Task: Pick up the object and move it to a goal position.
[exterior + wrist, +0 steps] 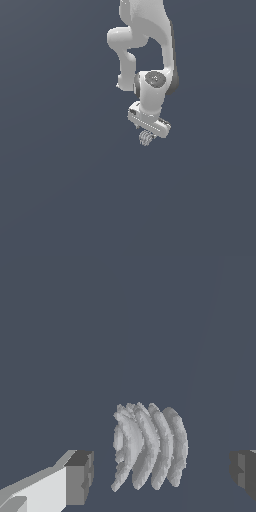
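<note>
Straddling object (150, 448), end effector (162, 473) fingers spread, not touching.

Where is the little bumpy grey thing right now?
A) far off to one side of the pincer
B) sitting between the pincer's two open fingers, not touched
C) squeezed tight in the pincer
B: in the wrist view the ribbed grey object sits in the gap of the pincer, with space showing between it and each finger.
</note>
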